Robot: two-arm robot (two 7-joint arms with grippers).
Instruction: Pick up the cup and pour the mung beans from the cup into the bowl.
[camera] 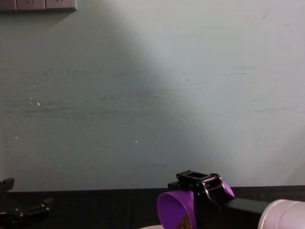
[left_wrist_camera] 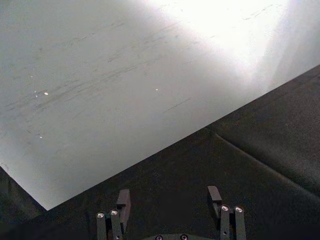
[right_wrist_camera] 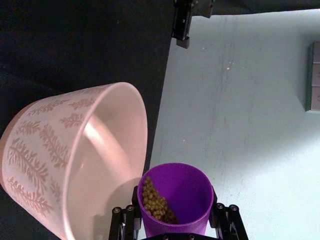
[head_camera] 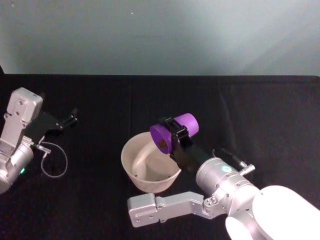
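1. Head view: the cup [head_camera: 161,134] hangs in the air, tipped nearly onto its side. Its mouth faces the robot's left and sits just over the far right rim of the bowl [head_camera: 150,184].
2. Mung beans [right_wrist_camera: 156,200] lie heaped against the lower side of the cup [right_wrist_camera: 185,192] in the right wrist view. A dark patch of them [head_camera: 163,144] also shows at the mouth in the head view.
3. Right claw [head_camera: 173,131] is clamped on the cup, one black finger on each side of it. In the right wrist view the fingers [right_wrist_camera: 125,220] grip it near the rim.
4. Chest view has the cup [camera: 171,207] low at centre, mouth turned left, with the right claw [camera: 198,183] wrapped over it.
5. Bowl stands upright on the black counter [head_camera: 250,110], near the middle and in front of the robot. Right wrist view shows a leaf-sprig pattern on its outer wall [right_wrist_camera: 45,145]; the inside is plain and pale.
6. Left claw [head_camera: 70,119] is at the robot's far left, well apart from the bowl and low over the counter. Its fingers [left_wrist_camera: 123,200] stand apart, gripping nothing.
7. Thin cable loop [head_camera: 52,161] hangs from the left arm.
8. Pale teal wall [camera: 152,95] rises behind the counter.
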